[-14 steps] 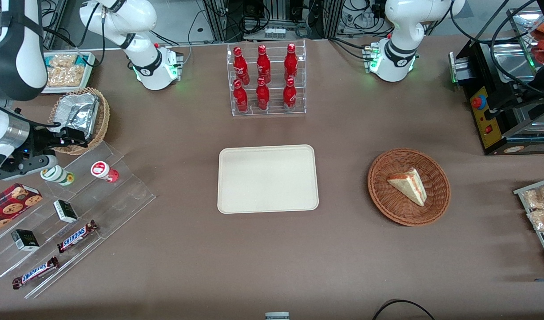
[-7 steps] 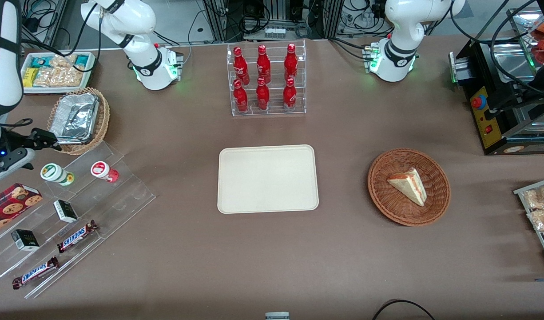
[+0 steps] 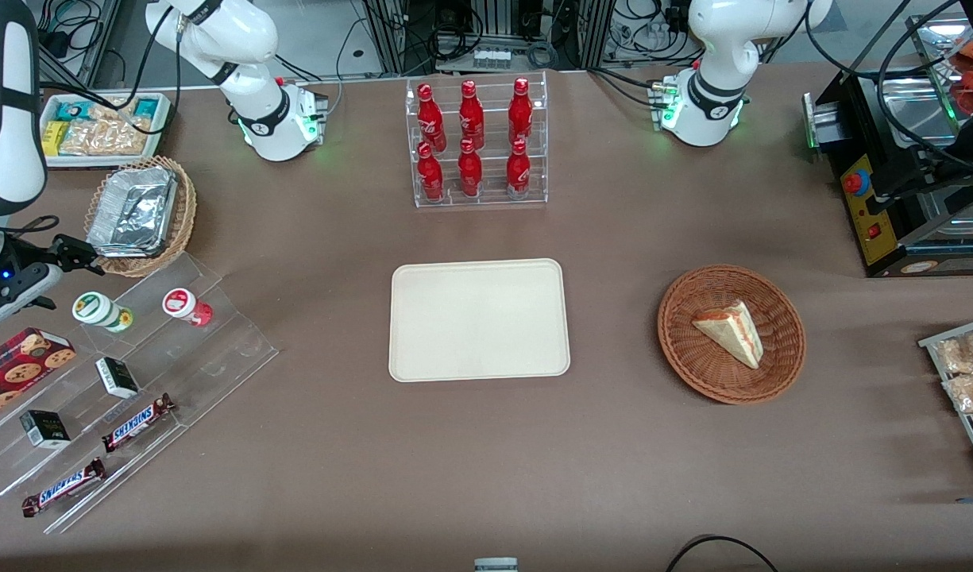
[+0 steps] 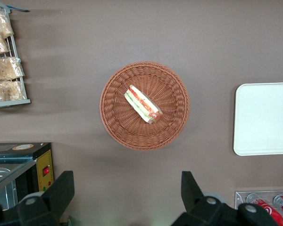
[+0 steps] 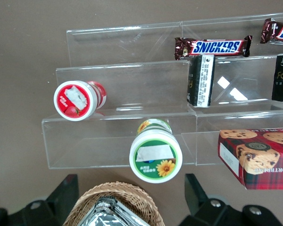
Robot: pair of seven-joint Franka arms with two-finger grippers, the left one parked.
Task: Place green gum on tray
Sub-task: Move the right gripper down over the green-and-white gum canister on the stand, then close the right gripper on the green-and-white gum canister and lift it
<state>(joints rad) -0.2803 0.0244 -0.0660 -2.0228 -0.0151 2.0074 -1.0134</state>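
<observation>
Green-lidded target: the green gum (image 5: 155,155) stood upright on the top step of the clear acrylic riser (image 3: 148,373), at the working arm's end of the table, not yet gripped.

Neighbour to avoid: the red-lidded bottle (image 5: 76,100) stood on the next step down, apart from it, a gap of clear step between.

End effector: the gripper (image 5: 129,197) hung above the green gum with its fingers spread wide, nothing between them; in the front view it sat at the table's edge, near the foil-lined wicker basket (image 3: 140,214).

Step in hand, as judged: centring over the lid and descending for the grasp.

How to do it well: the fingers would likely need to straddle the lid squarely and close on the body below it, so the round bottle did not roll out of the pinch.

Edges close by: the wicker basket lay just beside the fingers, and the cookie box (image 5: 257,157) lay near the gum; a crooked descent could clip either one.

Destination: the tray (image 3: 479,319) lay bare at mid-table, well apart from the riser.

Open room: brown tabletop ran between riser and tray, nothing standing in it; a lift off the step's edge looked wise first.
</observation>
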